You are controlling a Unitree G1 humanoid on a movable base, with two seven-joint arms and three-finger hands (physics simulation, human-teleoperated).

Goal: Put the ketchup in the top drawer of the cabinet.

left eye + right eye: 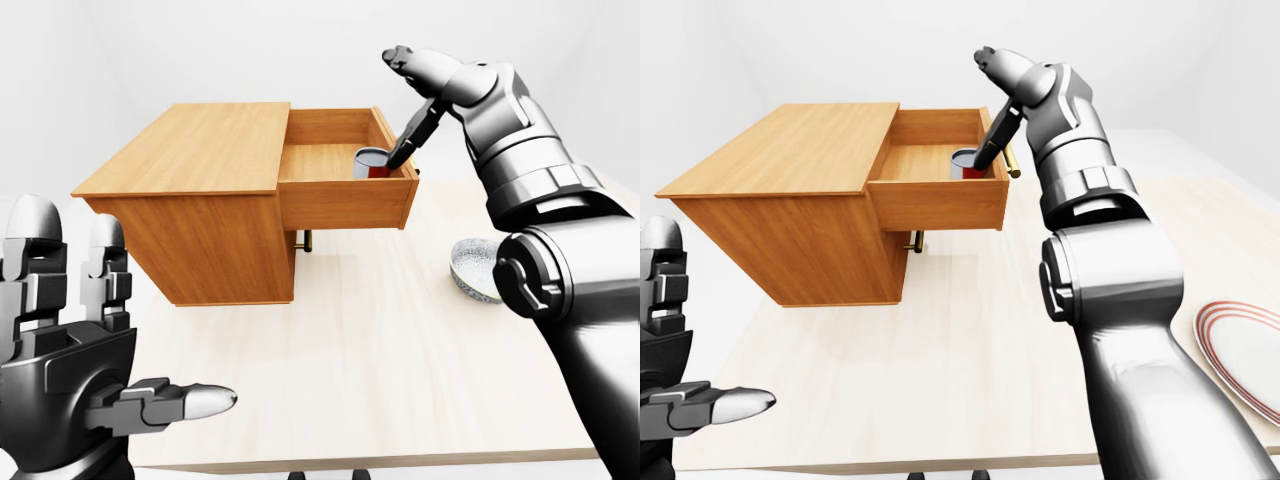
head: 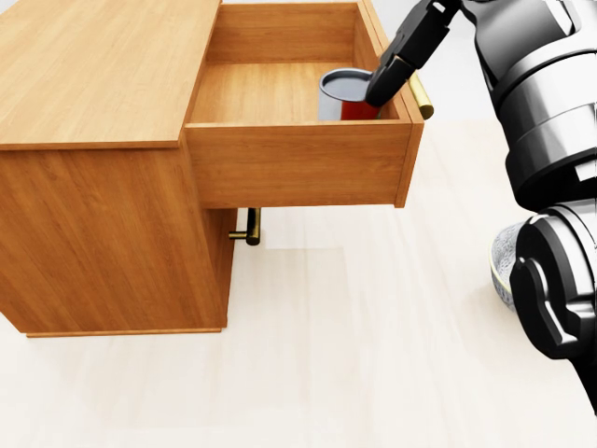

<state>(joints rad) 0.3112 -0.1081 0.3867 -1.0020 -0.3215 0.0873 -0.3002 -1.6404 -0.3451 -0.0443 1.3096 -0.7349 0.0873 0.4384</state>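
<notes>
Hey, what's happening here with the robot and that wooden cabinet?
A humanoid robot is putting the ketchup into the cabinet's open top drawer. The can now stands upright inside the drawer, at its right end in the head view. The right robot hand is above it with fingers spread, not gripping. The left robot hand hangs open, low on the left of the left-eye view.

The ketchup (image 2: pixel 340 93) shows only its top; the drawer (image 2: pixel 298 163) wall hides the rest. A bowl (image 1: pixel 474 268) sits half behind the right arm. The right-eye view's edge cuts a plate (image 1: pixel 1245 350).
</notes>
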